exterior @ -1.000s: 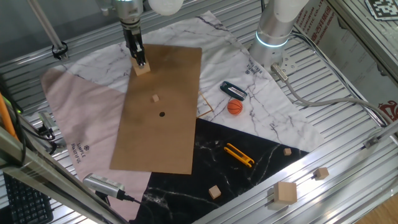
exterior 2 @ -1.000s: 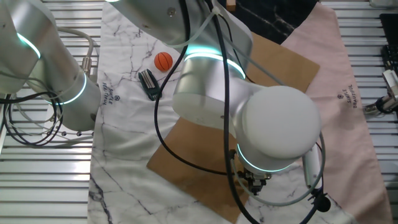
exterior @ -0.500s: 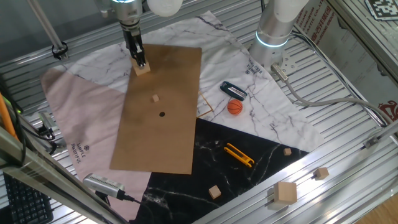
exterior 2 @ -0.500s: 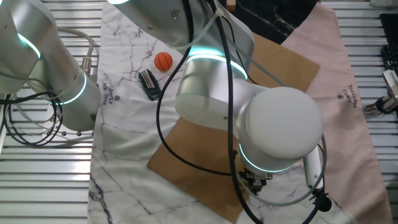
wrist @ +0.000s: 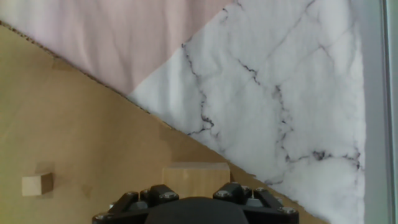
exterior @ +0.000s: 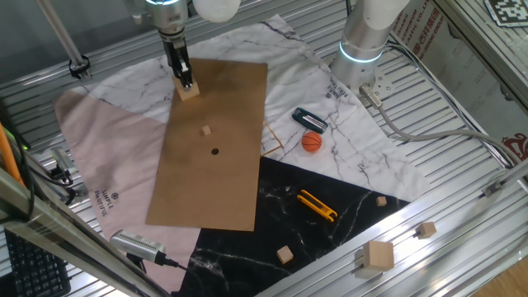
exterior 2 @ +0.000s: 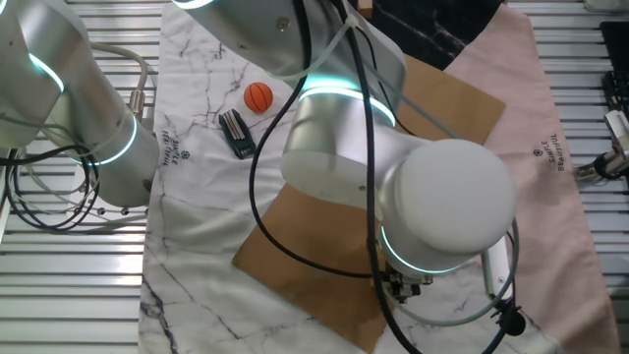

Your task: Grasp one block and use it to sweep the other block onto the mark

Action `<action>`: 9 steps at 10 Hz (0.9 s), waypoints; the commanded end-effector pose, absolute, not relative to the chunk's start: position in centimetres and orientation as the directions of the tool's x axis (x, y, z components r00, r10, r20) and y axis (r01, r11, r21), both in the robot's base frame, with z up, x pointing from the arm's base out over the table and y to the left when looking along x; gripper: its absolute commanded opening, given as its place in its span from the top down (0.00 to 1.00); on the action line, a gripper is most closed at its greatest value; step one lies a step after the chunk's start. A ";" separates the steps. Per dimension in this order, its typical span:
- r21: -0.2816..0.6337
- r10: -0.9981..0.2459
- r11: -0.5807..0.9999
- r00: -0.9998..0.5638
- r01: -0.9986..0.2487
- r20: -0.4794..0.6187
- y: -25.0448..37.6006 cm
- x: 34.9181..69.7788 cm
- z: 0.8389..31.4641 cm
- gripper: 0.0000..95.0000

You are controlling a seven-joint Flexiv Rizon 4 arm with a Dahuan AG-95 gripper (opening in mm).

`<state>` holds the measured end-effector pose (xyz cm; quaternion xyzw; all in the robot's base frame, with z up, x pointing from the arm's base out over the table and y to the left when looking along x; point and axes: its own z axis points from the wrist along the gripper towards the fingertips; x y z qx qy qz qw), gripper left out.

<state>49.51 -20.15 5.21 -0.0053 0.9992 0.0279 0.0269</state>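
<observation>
The larger tan block [exterior: 189, 91] sits on the far left corner of the brown board [exterior: 231, 181]. My gripper [exterior: 185, 80] stands straight over it, fingers down on its sides, shut on it. In the hand view the block [wrist: 196, 176] lies flat on the board between my finger bases; the fingertips themselves are hidden. The tiny tan cube [exterior: 206, 130] lies nearer the board's middle and shows at the left in the hand view [wrist: 37, 184]. The dark dot mark [exterior: 215, 151] is just in front of the cube. In the other fixed view the arm hides the block.
The board lies on marble-patterned and pink cloths. An orange ball [exterior: 311, 142], a black clip [exterior: 309, 120] and a yellow tool [exterior: 317, 205] lie to the right. Spare wooden blocks [exterior: 379, 255] sit at the front right rail. The robot base [exterior: 363, 41] stands at the back.
The gripper and both blocks stay in place. The arm's elbow shifts very slightly in the other fixed view.
</observation>
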 end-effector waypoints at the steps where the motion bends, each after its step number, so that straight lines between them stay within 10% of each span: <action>1: 0.056 -0.011 0.998 -0.998 -0.014 -0.055 -20.1 49.5 5.1 0.40; 3: 0.056 -0.006 0.998 -0.998 -0.009 -0.056 -20.1 49.5 5.1 0.40; 6: 0.060 0.013 0.998 -0.998 0.010 -0.055 -20.1 49.4 5.0 1.00; 9: 0.058 0.019 0.998 -0.998 0.016 -0.057 -20.1 49.4 5.0 1.00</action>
